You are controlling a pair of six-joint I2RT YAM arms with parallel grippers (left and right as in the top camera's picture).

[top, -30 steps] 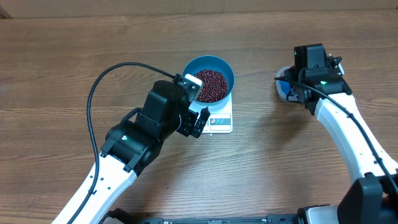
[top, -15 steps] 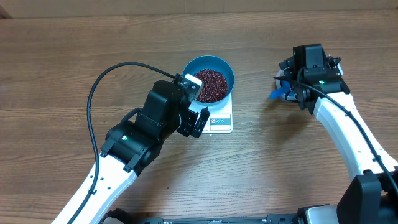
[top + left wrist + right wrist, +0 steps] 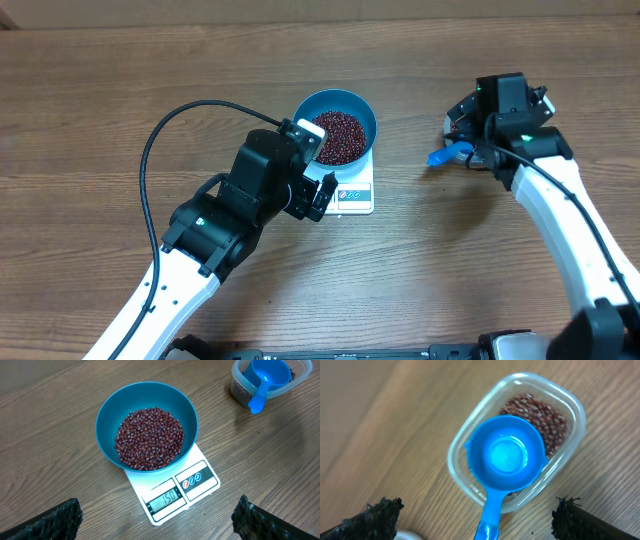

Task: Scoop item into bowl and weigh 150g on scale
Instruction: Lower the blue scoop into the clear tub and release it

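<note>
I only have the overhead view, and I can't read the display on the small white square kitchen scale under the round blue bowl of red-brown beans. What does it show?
Observer: In the left wrist view, the display on the white square scale reads 150. The blue bowl of red-brown beans sits on it.
Operator: Where's the small blue plastic scoop? I only see a handle.
Observer: In the right wrist view it lies cup-up and empty in the clear plastic tub, with its handle over the rim.
Operator: Anything else in there?
Observer: Yes, loose beans at the end beside the scoop.
</note>
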